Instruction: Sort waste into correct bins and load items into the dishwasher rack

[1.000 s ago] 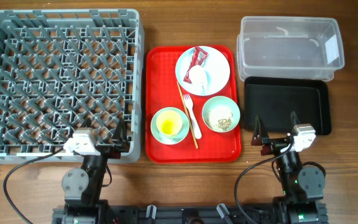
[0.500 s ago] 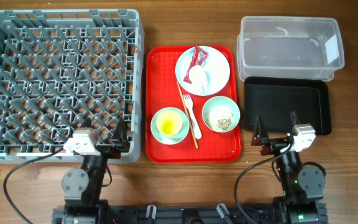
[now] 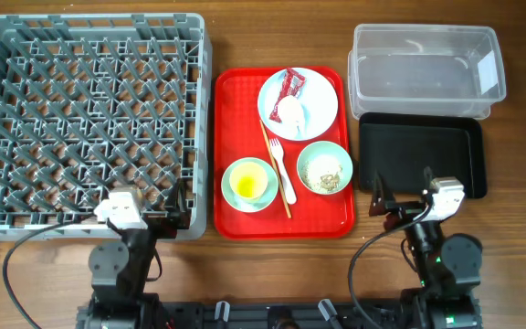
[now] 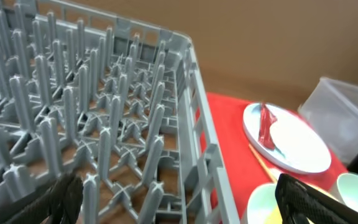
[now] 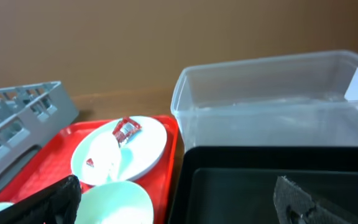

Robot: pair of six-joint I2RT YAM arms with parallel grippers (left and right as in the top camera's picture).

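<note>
The grey dishwasher rack (image 3: 89,119) fills the left. A pale-blue plate (image 3: 310,108) on the red tray holds the red wrapper (image 3: 291,84) and white tissue (image 3: 289,111). One blue-green bowl (image 3: 325,168) holds rice-like crumbs. The other bowl (image 3: 249,184) holds the yellow cup. The clear tub (image 3: 425,69) and black tray (image 3: 423,155) lie right. My left gripper (image 3: 158,199) is open and empty over the rack's near right corner (image 4: 185,155). My right gripper (image 3: 404,195) is open and empty over the black tray's near edge (image 5: 229,186). The plate (image 5: 142,149) and wrapper (image 5: 125,130) show in the right wrist view.
The red serving tray (image 3: 236,100) sits between rack and bins. A white plastic fork (image 3: 281,164) and a wooden chopstick (image 3: 272,160) lie on it between the bowls. Brown wooden table (image 3: 519,247) surrounds everything.
Both arms have shifted slightly near the table's front edge; the left gripper drew a little toward the rack's corner. No object has moved.
</note>
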